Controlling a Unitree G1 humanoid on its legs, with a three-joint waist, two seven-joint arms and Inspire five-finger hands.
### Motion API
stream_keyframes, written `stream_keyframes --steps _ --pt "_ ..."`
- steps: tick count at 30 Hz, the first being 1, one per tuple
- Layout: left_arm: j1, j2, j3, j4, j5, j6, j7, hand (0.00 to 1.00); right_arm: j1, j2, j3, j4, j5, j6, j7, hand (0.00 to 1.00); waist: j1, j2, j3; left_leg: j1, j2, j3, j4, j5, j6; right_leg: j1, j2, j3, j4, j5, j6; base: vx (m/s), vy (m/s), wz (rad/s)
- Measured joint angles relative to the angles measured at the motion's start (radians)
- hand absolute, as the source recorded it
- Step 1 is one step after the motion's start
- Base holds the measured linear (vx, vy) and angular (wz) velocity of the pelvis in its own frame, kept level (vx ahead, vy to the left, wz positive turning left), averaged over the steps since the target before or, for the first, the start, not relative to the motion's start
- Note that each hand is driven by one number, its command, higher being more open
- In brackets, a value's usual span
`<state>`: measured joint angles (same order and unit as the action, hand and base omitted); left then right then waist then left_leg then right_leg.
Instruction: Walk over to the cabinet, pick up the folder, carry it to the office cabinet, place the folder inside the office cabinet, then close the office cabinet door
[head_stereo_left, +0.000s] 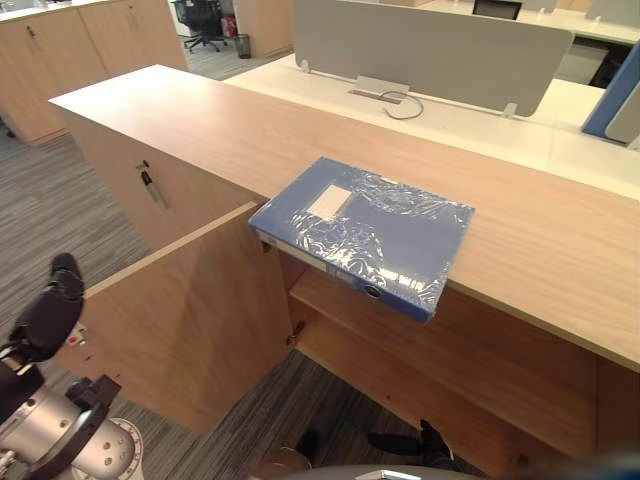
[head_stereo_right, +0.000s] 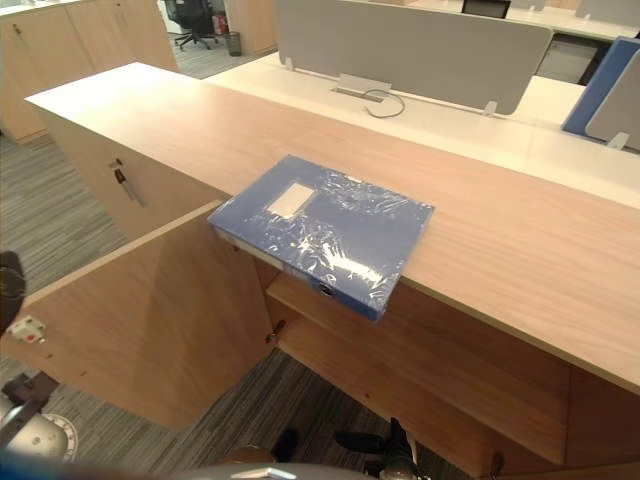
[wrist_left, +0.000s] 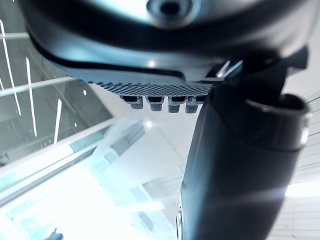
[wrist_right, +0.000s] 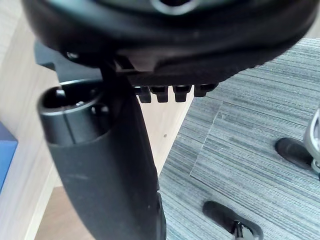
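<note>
One blue film-wrapped folder (head_stereo_left: 365, 235) lies flat on the wooden cabinet's top surface (head_stereo_left: 200, 120), with one corner overhanging the front edge above the open compartment. Two doors stand open. The left hand (head_stereo_left: 45, 310), relaxed and empty, is near the left door's outer edge. The right hand (wrist_right: 105, 175) is likewise loose and touches nothing.

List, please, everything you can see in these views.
cabinet: one, light wood, across the middle
cabinet door: two, light wood, open below the folder
folder: one, blue, plastic-wrapped, on the cabinet top, overhanging its front edge
key: one, dark, in the neighbouring door's lock
desk divider: two, grey, behind the cabinet
office chair: one, black, far back
left hand: one, dark, lower left by an open door
right hand: one, dark, over grey carpet
</note>
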<state>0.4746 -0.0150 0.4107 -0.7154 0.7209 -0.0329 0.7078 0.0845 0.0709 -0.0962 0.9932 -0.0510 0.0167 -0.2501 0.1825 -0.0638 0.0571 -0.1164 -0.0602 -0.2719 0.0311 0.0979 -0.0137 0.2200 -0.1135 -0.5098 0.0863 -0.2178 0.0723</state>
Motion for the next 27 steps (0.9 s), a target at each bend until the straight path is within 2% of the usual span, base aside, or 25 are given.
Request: stream_keyframes --steps 4,9,13,17,20,27 --pt "0.034 0.013 -0.119 0.001 0.039 -0.004 -0.047 1.0 -0.001 0.0 -0.001 0.001 -0.027 0.0 0.0 1.0 -0.019 -0.011 -0.007 0.01 0.011 0.025 -0.015 0.0 0.0 -0.008 0.0 0.028 0.0 0.002 -0.003 0.01 -0.037 -0.23" --pt "0.06 0.072 -0.266 0.005 0.06 -0.07 -0.118 1.0 -0.002 0.0 0.001 0.004 -0.031 0.0 0.0 1.0 -0.03 -0.008 -0.009 0.043 0.029 0.071 -0.046 -0.001 -0.001 -0.012 0.0 0.079 0.001 0.004 -0.007 -0.01 -0.028 -0.26" --pt "0.065 0.104 -0.315 0.008 0.076 -0.107 -0.156 1.0 -0.006 0.0 0.002 0.024 -0.031 0.0 0.0 1.0 -0.037 0.001 -0.019 0.051 0.035 0.088 -0.062 0.004 0.0 -0.019 0.0 0.096 0.001 0.005 -0.008 0.0 -0.025 -0.16" --pt "0.066 0.156 -0.39 0.047 0.076 -0.119 -0.181 1.0 -0.028 -0.007 0.009 0.081 -0.037 0.001 0.002 1.0 -0.034 0.018 -0.032 0.068 0.048 0.119 -0.089 0.013 0.0 -0.027 0.004 0.132 0.001 0.006 -0.01 0.01 -0.021 -0.2" --pt "0.065 0.201 -0.429 0.053 0.076 -0.127 -0.209 1.0 -0.035 -0.009 0.01 0.093 -0.057 0.0 0.007 1.0 -0.035 0.021 -0.033 0.076 0.057 0.129 -0.093 0.013 -0.001 -0.028 0.01 0.148 0.001 0.008 -0.013 0.0 -0.038 -0.15" --pt "0.06 0.267 -0.444 0.085 0.075 -0.155 -0.232 1.0 -0.032 -0.056 0.009 0.121 -0.066 -0.001 0.009 1.0 -0.038 0.038 -0.044 0.097 0.07 0.16 -0.11 0.017 -0.005 -0.033 0.016 0.186 0.001 0.012 -0.02 -0.03 -0.012 -0.14"
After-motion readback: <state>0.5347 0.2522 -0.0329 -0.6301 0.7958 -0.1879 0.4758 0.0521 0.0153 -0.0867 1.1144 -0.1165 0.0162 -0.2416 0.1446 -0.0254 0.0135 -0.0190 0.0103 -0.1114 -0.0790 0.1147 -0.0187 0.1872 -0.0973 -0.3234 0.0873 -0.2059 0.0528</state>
